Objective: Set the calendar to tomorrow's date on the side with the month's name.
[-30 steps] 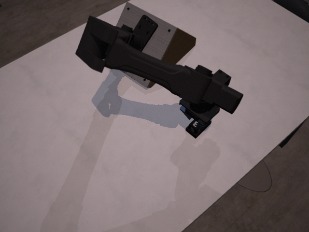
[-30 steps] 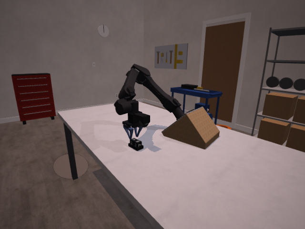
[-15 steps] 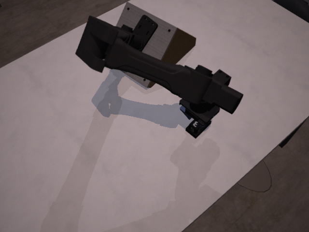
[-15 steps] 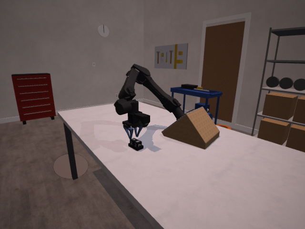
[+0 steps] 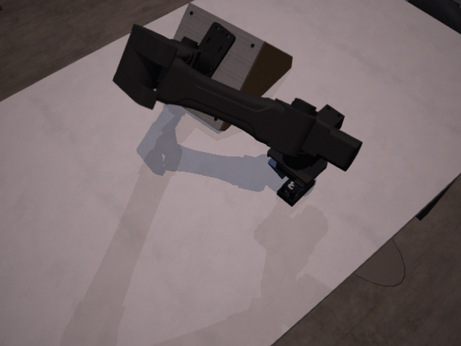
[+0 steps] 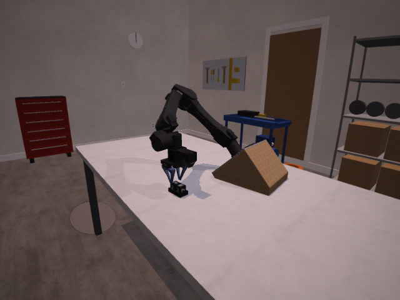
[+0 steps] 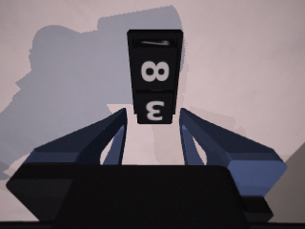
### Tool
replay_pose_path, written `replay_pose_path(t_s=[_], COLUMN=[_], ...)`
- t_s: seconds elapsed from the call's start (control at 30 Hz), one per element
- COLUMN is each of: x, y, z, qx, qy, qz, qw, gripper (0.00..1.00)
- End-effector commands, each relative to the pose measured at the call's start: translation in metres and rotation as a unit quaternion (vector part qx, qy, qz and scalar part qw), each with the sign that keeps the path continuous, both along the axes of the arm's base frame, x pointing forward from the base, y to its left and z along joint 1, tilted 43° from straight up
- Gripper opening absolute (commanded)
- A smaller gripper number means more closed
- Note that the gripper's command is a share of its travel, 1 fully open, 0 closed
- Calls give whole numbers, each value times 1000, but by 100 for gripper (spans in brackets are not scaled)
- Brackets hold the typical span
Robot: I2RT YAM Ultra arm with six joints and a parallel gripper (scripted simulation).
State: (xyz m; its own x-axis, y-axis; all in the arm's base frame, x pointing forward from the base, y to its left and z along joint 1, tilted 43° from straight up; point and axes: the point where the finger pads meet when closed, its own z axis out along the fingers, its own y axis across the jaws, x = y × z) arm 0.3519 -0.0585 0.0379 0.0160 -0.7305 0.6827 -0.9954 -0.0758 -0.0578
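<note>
I read the claw [image 7: 152, 125] as part-way open and holding nothing: in the wrist view its two blue fingers stand on either side of the calendar's near end, with pale tabletop [image 5: 93, 193] visible in the gaps between each fingertip and the black block.

The calendar [image 7: 154, 76] lies on the tabletop directly under the claw. From the wrist camera it is a narrow black unit running away from me. The near cube [image 7: 154, 111] shows a white 3 on its upper face, and the far cube [image 7: 155, 71] shows a white 8; the 3 reads inverted from this camera, and the 8 lies on its side. The two cubes sit touching, end to end, in the black tray [image 7: 154, 37], whose far rim is just visible beyond the 8. A thin white mark sits near that far rim; I cannot make out what it is.

In the exterior view the claw hangs just above the calendar [image 6: 177, 189], fingers pointing down, near the tabletop's long edge. The arm reaches there from behind a brown wedge-shaped mount [image 6: 255, 167].

From the top camera the arm [image 5: 238, 107] covers most of the calendar; only its outer end [image 5: 294, 192] shows, and the digits there are too small to read.
</note>
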Motion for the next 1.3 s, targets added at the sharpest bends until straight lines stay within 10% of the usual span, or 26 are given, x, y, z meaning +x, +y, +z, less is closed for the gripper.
replay_pose_path(t_s=[0.0,1.27], x=[3,5], y=[2,-15], z=[0,-18], qx=[1,1], qy=[-4,-4], qz=[6,6], qw=[1000,1000], gripper=[47,47])
